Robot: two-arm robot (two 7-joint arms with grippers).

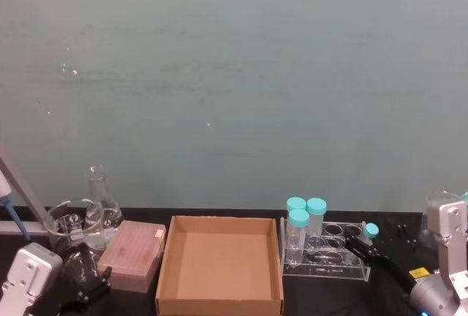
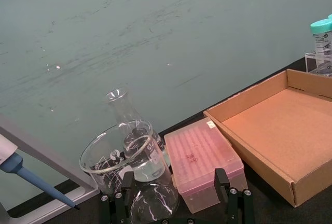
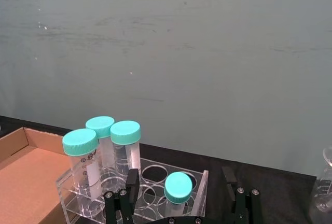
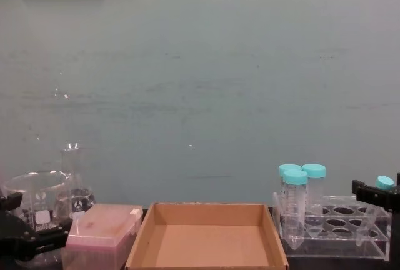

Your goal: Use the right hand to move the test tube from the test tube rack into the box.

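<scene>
The test tube [image 3: 178,187], slim with a small teal cap, stands in a hole at the right end of the clear test tube rack [image 1: 344,271]. My right gripper [image 3: 180,176] is open, one black finger on either side of the tube's cap without touching it. In the head view the right gripper [image 1: 363,243] reaches in from the lower right to the test tube [image 1: 371,230]. In the chest view the test tube [image 4: 384,182] leans slightly at the right edge. The brown cardboard box [image 1: 167,268] lies just left of the rack. My left gripper [image 2: 173,187] rests open at the front left.
Three wider teal-capped tubes [image 1: 306,217] stand at the rack's left end, beside the box. A pink plastic box [image 1: 133,254], a glass beaker [image 1: 67,224] and a conical flask [image 1: 101,197] sit left of the cardboard box. A pipette [image 2: 21,169] hangs at far left.
</scene>
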